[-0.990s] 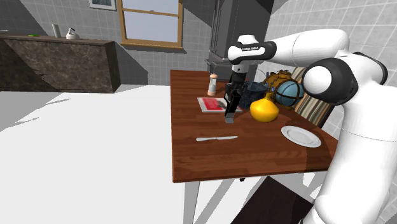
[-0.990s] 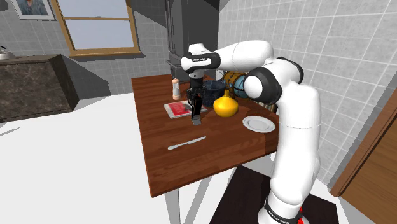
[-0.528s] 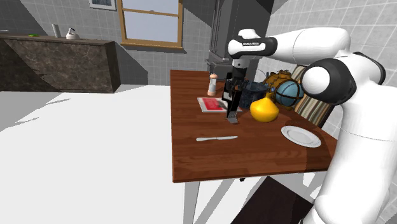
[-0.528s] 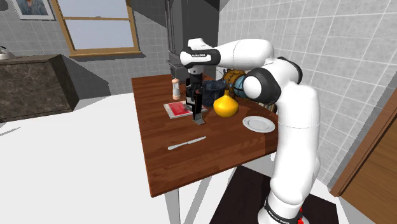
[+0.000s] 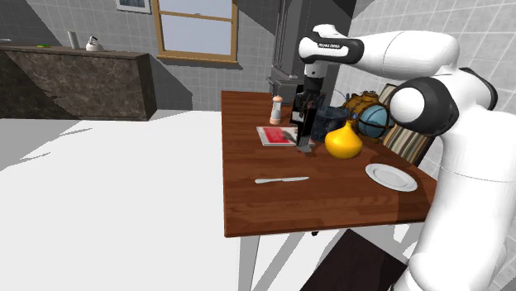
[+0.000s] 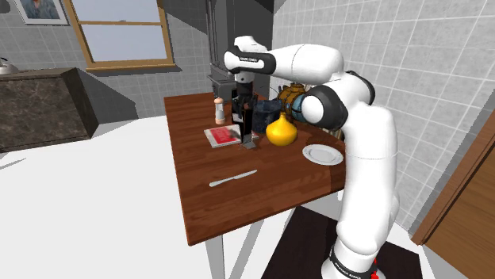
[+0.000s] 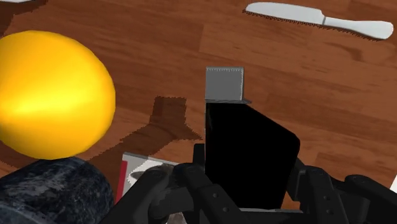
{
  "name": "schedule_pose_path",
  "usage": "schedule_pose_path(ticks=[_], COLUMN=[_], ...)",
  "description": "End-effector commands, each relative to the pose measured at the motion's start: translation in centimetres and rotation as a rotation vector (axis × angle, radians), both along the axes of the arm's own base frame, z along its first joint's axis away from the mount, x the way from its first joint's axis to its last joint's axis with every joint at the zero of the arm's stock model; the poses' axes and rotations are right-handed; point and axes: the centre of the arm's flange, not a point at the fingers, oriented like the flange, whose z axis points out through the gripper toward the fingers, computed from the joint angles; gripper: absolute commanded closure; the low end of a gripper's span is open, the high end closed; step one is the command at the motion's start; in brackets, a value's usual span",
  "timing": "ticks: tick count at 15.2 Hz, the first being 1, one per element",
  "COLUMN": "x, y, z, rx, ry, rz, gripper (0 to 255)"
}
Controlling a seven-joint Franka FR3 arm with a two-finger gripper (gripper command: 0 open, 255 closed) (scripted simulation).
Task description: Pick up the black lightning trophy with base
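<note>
The black angular trophy with grey square base (image 7: 249, 143) is clasped by the all-black two-finger gripper (image 7: 247, 191) — closed partway, against its sides.

Arm (image 5: 413, 54): fat white rounded links, dark grey joints. Black wrist band (image 5: 331, 47) w/ small white lettering. Gripper (image 5: 303, 126) all black, fingers (image 7: 159, 191) ribbed. Black collar (image 6: 349, 265) at foot, white text.
</note>
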Motion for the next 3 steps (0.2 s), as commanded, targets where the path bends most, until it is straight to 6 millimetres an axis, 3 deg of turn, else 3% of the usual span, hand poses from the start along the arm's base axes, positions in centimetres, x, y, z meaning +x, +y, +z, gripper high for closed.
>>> schedule_pose_path(ticks=[1,3], x=[-0.06,-0.06], y=[-0.09,-0.09], z=[1.13,1.21], rx=[0.000,0.000], ry=[-0.001,-0.001], rz=[0.000,0.000], gripper=[255,255])
